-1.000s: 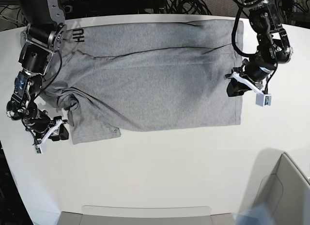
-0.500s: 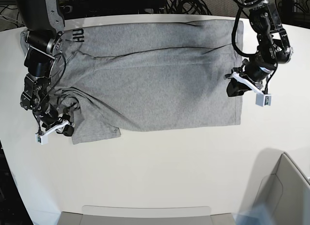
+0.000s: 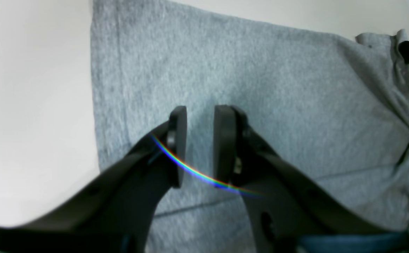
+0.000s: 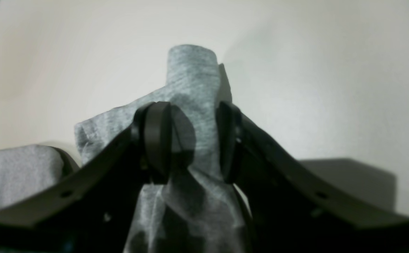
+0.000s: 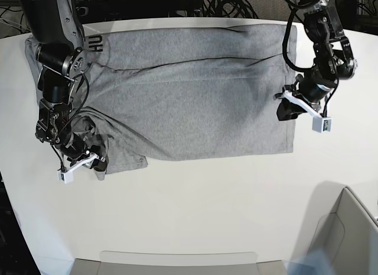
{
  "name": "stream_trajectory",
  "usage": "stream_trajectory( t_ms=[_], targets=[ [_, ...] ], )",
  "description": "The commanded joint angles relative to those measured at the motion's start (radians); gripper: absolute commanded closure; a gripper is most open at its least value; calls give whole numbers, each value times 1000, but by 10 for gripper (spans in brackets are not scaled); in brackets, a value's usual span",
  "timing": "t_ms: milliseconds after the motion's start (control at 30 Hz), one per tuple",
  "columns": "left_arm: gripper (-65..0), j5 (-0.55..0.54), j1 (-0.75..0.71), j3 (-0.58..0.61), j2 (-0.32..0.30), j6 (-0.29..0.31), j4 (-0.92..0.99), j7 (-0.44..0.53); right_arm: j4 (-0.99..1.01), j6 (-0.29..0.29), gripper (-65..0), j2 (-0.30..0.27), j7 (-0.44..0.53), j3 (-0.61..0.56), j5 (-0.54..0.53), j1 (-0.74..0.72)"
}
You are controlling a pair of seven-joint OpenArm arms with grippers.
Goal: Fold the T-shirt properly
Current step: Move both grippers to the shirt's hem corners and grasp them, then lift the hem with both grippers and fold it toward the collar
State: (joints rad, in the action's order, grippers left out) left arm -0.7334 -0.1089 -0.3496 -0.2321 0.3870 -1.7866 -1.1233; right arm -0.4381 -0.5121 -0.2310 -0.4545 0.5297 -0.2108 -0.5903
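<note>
Currently the right gripper (image 4: pixel 193 140) stands parted around a sleeve bunch of the T-shirt (image 5: pixel 189 91) spread on the table (image 5: pixel 207 210); left gripper (image 3: pixel 199 144) hovers parted at the hem; loose cloth may slip free

Evenly, brightly lit from above, white table (image 5: pixel 195 210) near glare; soft shadow at lower right of base view. Blurred close up on dark fingers (image 3: pixel 176 147) in both wrist views, with rainbow lens flare streak
</note>
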Motion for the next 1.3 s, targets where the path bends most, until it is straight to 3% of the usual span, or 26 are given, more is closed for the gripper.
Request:
stream_trajectory(
  t_ms=[0, 133, 333, 500, 667, 767, 1100, 1267],
  targets=[
    [-153, -15, 48, -7, -11, 2, 8, 30, -5, 7, -223, -8, -43, 0, 17, -12],
    [-203, -12, 145, -9, -20, -3, 118, 30, -5, 7, -223, -17, -56, -4, -25, -3],
    [-242, 25, 292, 2, -65, -155, 313, 56, -5, 5, -223, -35, -83, -6, -25, -1],
    [-262, 171, 371, 27, -65, -156, 494, 151, -5, 5, -223, -38, -83, -6, -25, -1],
    [-261, 180, 387, 191, -100, -155, 621, 274, -5, 5, -223, -38, -83, -6, -25, -1],
    [-261, 180, 389, 208, -103, -156, 658, 322, -6, 5, -223, -38, -83, -6, -23, -1],
    [-261, 186, 438, 225, -120, -156, 810, 394, -6, 5, -223, -40, -83, -6, -22, -1],
    [-259, 185, 440, 317, -126, -155, 812, 394, -6, 5, -223, -40, -83, -6, -22, -3]
  ],
)
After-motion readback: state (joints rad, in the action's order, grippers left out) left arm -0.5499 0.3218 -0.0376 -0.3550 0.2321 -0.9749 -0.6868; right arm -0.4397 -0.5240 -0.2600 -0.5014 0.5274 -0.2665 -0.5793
